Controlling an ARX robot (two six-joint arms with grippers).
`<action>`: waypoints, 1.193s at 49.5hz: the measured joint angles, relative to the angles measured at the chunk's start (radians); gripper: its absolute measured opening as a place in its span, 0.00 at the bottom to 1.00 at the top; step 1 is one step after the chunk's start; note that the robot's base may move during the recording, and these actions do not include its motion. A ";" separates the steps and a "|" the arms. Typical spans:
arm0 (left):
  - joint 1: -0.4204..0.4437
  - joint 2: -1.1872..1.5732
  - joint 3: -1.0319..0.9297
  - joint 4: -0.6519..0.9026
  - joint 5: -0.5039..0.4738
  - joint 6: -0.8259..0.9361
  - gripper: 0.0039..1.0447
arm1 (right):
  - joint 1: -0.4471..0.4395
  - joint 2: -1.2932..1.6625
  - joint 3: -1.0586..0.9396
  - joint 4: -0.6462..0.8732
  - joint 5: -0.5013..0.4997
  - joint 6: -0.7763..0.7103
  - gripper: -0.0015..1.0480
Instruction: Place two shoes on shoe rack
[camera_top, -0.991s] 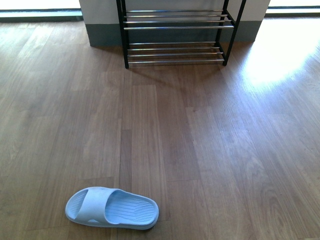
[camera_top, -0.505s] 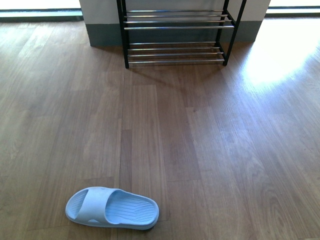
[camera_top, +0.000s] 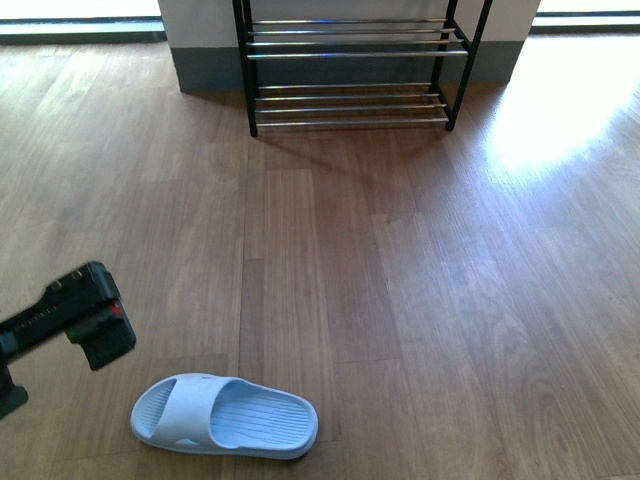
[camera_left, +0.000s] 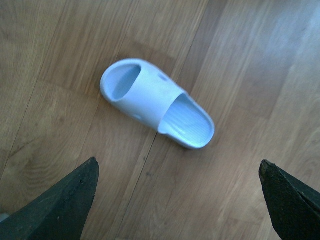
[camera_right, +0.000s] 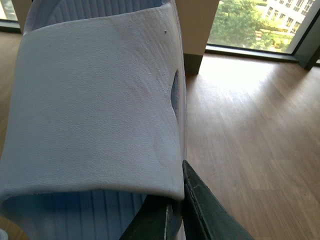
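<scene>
Wooden floor (camera_top: 420, 300) is seen throughout, the shoe rack (camera_top: 350, 70) set against the far wall. The left gripper (camera_left: 177, 166), spread wide, should be lowered squarely across the strap (camera_left: 150, 92) of the pale blue slipper (camera_left: 159, 111) before being closed. That slipper lies flat, ahead of the parted fingers, untouched. A second slipper (camera_right: 95, 100) is clamped by the right gripper (camera_right: 174, 210).

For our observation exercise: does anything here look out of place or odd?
One pale blue slipper lies alone on the floor, far from the shoe rack, whose rods hold nothing. A second slipper sits in the right hand.
</scene>
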 joint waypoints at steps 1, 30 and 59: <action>0.004 0.030 0.011 -0.003 0.007 -0.002 0.91 | 0.000 0.000 0.000 0.000 0.000 0.000 0.02; 0.039 0.694 0.448 -0.020 0.016 0.013 0.91 | 0.000 0.000 0.000 0.000 0.000 0.000 0.02; -0.032 0.887 0.619 -0.060 0.113 -0.179 0.91 | 0.000 0.000 0.000 0.000 0.000 0.000 0.02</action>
